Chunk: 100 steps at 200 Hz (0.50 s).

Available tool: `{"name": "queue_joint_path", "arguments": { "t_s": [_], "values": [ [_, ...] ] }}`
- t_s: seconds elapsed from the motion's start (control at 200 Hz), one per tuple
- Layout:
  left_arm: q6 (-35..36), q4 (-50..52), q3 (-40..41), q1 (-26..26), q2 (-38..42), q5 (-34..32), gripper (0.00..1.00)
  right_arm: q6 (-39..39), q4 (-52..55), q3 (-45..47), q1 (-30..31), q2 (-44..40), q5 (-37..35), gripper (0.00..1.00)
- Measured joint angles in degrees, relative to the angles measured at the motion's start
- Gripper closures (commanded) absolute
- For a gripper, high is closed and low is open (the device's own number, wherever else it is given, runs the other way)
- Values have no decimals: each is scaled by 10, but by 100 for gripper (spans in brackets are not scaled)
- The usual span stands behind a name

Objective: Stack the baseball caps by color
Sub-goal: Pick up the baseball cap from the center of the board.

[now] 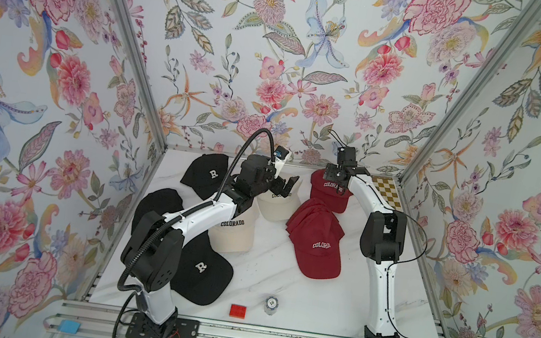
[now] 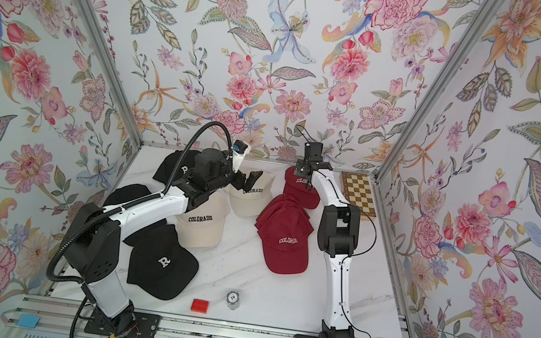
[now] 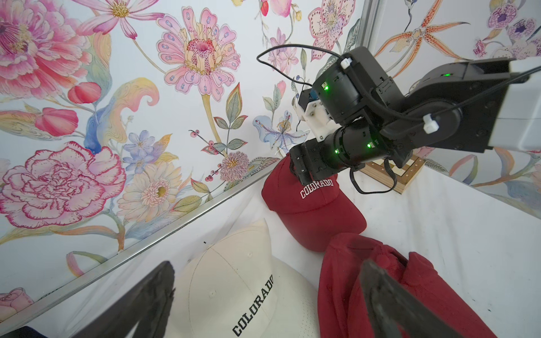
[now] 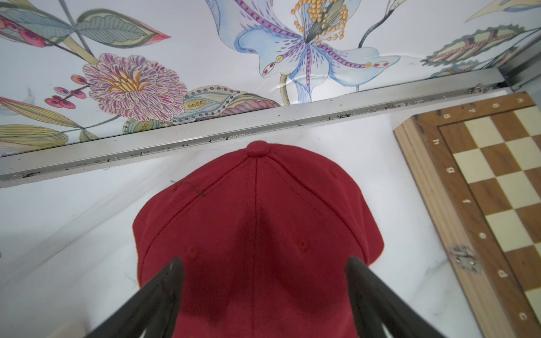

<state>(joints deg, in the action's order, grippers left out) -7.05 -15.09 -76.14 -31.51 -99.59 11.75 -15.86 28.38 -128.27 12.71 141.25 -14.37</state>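
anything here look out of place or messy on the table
Yes: the maroon cap pile is rumpled and fanned out, not squarely stacked. A red block, a poker chip stack and a chessboard also lie nearby, unrelated to the sorting.

Black caps (image 1: 200, 271), cream caps (image 1: 234, 235), maroon caps (image 1: 319, 256), floral walls (image 1: 278, 52), checkered chessboard (image 1: 388, 192)

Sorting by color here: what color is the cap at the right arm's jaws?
The cap is maroon, clearest in the right wrist view.

Black caps (image 1: 201, 268), cream caps (image 1: 233, 233), maroon caps (image 1: 320, 252) grouped.
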Motion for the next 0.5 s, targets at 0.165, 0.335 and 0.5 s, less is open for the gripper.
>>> {"name": "queue_joint_path", "arguments": {
  "t_s": [0.165, 0.335, 0.5],
  "values": [
    [0, 0, 0, 1, 0, 0, 0, -6, -1, 0, -3, 1, 13, 23],
    [-4, 0, 0, 1, 0, 0, 0, -13, -1, 0, -8, 1, 39, 28],
    [-8, 0, 0, 2, 0, 0, 0, -16, 0, 0, -12, 3, 63, 31]
  ]
}}
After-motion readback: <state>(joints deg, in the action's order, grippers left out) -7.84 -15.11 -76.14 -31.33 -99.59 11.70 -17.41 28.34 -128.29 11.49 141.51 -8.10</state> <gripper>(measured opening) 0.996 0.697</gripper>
